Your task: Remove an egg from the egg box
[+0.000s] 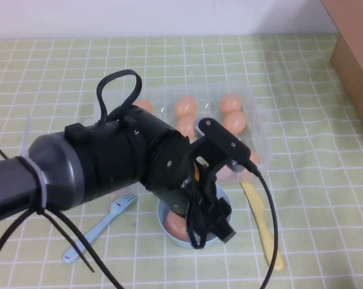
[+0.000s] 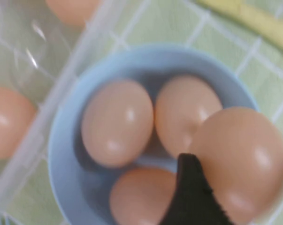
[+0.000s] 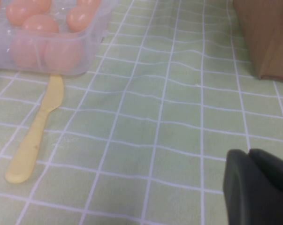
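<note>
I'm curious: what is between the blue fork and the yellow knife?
The high view shows the blue bowl of eggs between the fork and knife, with the left pincer above it.

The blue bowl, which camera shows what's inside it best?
The left wrist view: the blue bowl shows three eggs inside, left gripper releasing the egg above. High view: mostly arm-hidden. Right wrist view: only its edge, right gripper low.

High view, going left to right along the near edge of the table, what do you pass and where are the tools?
Blue plastic fork → light-blue bowl with the left tool over it, releasing an egg → yellow plastic knife. The right tool is out of this view, low over bare tablecloth.
</note>
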You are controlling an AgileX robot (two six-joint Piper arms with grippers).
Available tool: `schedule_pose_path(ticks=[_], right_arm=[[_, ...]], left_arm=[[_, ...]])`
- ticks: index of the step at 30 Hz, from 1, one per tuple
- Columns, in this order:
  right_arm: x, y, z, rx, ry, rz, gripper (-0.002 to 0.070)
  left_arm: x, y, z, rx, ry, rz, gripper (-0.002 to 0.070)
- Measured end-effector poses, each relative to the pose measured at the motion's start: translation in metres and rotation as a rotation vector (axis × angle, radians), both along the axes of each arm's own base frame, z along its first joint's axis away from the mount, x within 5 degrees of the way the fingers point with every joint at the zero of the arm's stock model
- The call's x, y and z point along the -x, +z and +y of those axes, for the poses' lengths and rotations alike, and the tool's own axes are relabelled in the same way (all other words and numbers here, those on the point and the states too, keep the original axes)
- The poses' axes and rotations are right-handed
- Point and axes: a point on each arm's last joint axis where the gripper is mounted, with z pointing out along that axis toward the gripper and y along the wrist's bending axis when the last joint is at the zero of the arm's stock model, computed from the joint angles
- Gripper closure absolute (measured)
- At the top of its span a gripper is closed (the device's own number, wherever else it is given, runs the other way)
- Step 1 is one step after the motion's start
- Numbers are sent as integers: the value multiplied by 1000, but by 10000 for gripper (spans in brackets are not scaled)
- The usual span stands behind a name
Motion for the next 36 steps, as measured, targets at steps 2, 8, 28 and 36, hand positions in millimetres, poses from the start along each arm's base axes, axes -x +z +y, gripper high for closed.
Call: schedule_pose_path(ticks=[2,8,28,36], right_arm=[[0,0,0,0,0,0,696],[0,0,0,0,0,0,696],[0,0,0,0,0,0,696],[0,0,0,0,0,0,696]], left_arm=[[-2,2,-1,24,11,-19,250],[-3,2,-1,29,19,-32,197],[49,49,60,407,16,-374,666],[89,75,105,529,23,-464,675]])
